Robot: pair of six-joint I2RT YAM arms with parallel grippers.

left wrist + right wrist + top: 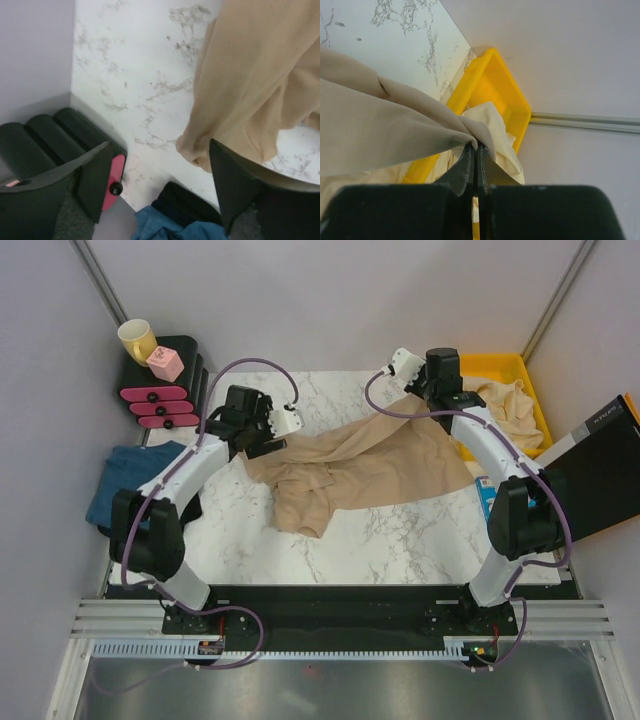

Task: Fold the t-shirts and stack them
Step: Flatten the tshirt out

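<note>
A tan t-shirt [360, 470] lies crumpled across the middle of the marble table [400, 540]. One end is lifted toward the back right. My right gripper [424, 398] is shut on that lifted edge; the right wrist view shows the tan cloth [385, 135] pinched at the fingertips of the gripper [475, 147]. My left gripper [266, 446] is open at the shirt's left end. In the left wrist view the cloth [250, 90] hangs by the right finger [230, 185] and the gripper [160, 145] is empty. A teal-blue t-shirt [130, 480] and a dark one [187, 202] lie at the table's left edge.
A yellow bin [530, 375] at the back right holds a pale beige t-shirt [510, 405]. A black rack with pink discs [160, 395], a yellow mug [137, 338] and a pink cube [165, 363] stands at the back left. A black panel [600, 470] leans at the right.
</note>
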